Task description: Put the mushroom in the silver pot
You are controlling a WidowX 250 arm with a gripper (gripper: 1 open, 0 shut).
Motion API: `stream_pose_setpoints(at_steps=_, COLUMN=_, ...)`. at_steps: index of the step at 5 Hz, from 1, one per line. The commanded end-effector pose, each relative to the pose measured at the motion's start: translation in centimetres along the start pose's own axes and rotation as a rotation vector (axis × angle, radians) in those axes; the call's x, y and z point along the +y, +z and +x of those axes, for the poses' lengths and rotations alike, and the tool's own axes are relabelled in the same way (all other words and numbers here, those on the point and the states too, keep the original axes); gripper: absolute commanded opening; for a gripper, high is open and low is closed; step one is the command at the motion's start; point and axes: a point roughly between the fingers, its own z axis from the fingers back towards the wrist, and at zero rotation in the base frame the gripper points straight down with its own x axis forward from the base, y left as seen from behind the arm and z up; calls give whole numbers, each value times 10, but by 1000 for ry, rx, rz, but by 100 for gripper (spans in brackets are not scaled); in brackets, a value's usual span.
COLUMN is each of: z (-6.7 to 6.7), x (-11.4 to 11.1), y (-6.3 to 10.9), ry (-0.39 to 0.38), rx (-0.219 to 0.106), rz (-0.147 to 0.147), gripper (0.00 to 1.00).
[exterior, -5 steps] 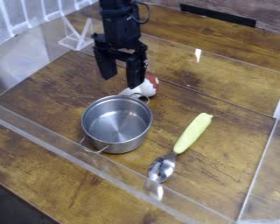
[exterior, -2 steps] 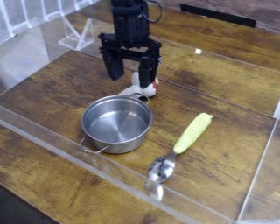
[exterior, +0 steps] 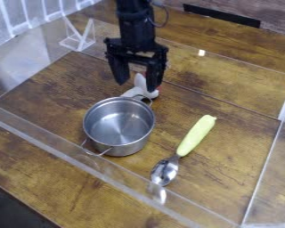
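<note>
Camera view: the open claw [exterior: 135,79] is hovering above the mushroom [exterior: 142,90], which is lying just beyond the pot [exterior: 118,126].

Prob. a robotics lab: robot arm [exterior: 135,31] over wood tabletop [exterior: 44,129] w/ clear low walls [exterior: 79,165].

The claw [exterior: 135,78] has come down slightly

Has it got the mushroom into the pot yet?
Not yet. The silver pot shows a bare inside, and the mushroom sits behind it, partly hidden by the open gripper. Nothing seems gripped. Grasping, lifting and dropping it in remain.
</note>
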Motion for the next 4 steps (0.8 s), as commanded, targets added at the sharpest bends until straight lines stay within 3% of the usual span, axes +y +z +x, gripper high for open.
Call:
stream_pose_setpoints(at_steps=1, z=2, x=2, y=11, ry=6, rx=-52, rz=6, gripper=100)
stream_pose_setpoints(at_steps=3, z=2, x=22, y=1, ry=57, rx=-59, rz=-9, gripper=100)
stream_pose_setpoints(at_steps=4, z=1, x=27, y=-6, ry=65, rx=-45, rz=-16, gripper=100)
